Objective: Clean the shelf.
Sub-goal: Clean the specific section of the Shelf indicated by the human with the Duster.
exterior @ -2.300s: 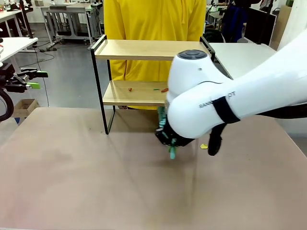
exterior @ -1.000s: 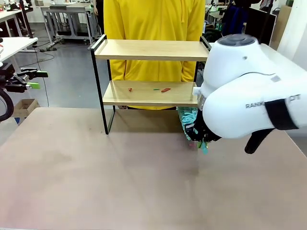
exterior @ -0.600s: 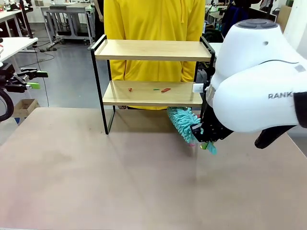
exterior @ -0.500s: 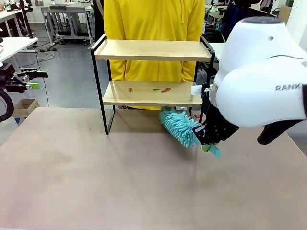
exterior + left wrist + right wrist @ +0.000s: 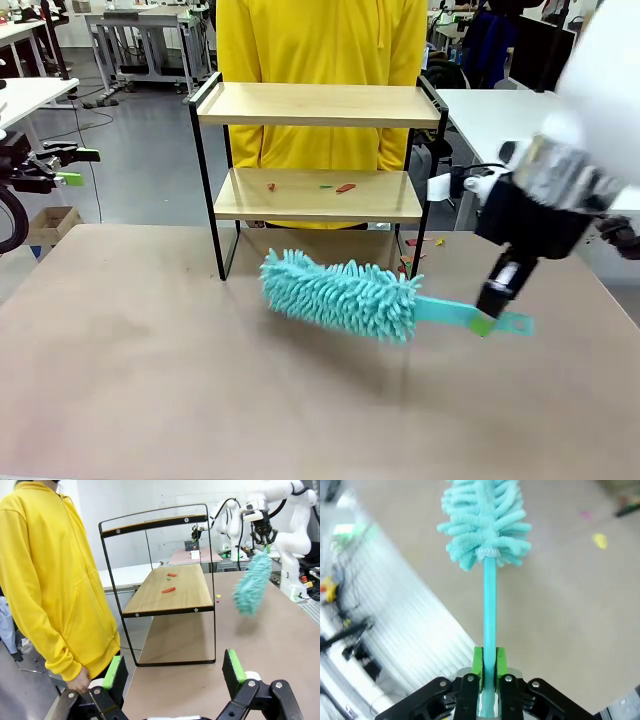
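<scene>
Pale wood boards in a thin black frame make up the shelf, a two-tier rack standing at the table's 12 o'clock edge. The left wrist view shows the shelf from its end. Its top board is bare. On the lower board lie a few small red and orange scraps, on both sides of that board's middle. More tiny scraps lie on the table beside the rack's 3 o'clock leg.

Just toward 6 o'clock from the rack is a turquoise duster. Its fluffy head is near the table's centre and its flat handle points to 3 o'clock. The fibres are clear of the tabletop.

The right gripper comes down at about 4 o'clock of the shelf. Its green-padded fingers are closed tight on the handle, and its wrist view shows the handle pinched between them.

The left gripper has its jaws spread wide with nothing between them. It sits well apart from the rack, looking at it side-on.

A person in a yellow top stands right behind the shelf at 12 o'clock.
</scene>
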Action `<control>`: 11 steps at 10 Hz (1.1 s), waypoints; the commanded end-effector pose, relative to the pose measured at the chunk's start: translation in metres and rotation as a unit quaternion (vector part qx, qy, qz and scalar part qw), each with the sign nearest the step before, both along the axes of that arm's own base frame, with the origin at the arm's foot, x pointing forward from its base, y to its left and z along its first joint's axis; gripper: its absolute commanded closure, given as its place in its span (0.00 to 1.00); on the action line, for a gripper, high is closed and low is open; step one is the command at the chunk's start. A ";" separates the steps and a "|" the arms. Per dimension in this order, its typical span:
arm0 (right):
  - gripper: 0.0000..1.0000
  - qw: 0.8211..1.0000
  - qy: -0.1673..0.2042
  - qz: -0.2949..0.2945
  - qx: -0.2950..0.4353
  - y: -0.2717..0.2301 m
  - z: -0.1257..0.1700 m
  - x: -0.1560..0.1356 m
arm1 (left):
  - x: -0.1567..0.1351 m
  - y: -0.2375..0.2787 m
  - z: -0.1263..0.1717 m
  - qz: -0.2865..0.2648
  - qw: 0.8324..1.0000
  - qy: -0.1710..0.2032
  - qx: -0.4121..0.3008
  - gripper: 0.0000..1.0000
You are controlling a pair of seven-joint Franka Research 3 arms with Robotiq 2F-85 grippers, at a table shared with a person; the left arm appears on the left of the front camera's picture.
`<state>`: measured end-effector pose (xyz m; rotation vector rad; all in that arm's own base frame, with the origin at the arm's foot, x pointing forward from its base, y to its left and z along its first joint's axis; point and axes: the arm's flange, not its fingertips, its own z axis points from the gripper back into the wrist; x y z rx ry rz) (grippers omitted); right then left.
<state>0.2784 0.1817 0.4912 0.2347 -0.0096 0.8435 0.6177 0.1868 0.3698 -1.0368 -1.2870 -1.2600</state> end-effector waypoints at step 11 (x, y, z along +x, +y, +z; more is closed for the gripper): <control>0.87 0.984 0.158 0.061 -0.050 -0.053 0.094 -0.051 | -0.001 -0.001 0.002 -0.001 1.000 -0.001 0.000 0.00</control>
